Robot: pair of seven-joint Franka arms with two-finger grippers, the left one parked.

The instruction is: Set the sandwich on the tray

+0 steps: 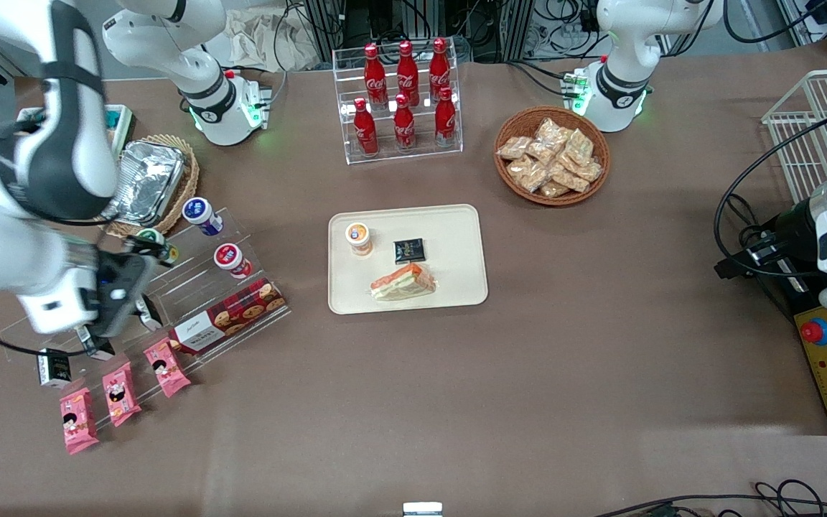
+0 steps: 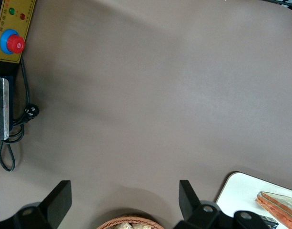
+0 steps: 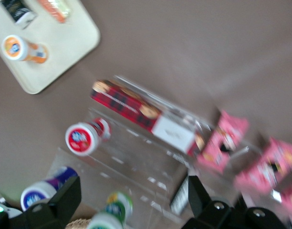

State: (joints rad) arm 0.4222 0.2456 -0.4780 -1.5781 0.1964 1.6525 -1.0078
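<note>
The sandwich [image 1: 404, 282], a clear-wrapped wedge with orange and green filling, lies on the cream-beige tray [image 1: 456, 237] at the table's middle, near the tray's edge closest to the front camera. An orange-lidded cup [image 1: 359, 238] and a small black packet [image 1: 408, 250] also lie on the tray. My gripper [image 1: 123, 332] is open and empty, hovering above the clear stepped shelf [image 1: 191, 287] toward the working arm's end of the table, well apart from the tray. The right wrist view shows the gripper [image 3: 132, 191], the tray [image 3: 65, 52] and the sandwich [image 3: 55, 8]. The left wrist view shows the sandwich [image 2: 279, 205].
The shelf holds yogurt cups [image 1: 232, 260], a red cookie box [image 1: 230, 316] and pink snack packets [image 1: 166, 367]. A foil container [image 1: 146, 179] sits in a wicker basket. A cola bottle rack [image 1: 403, 100] and a basket of snack packets [image 1: 551, 156] stand farther from the front camera.
</note>
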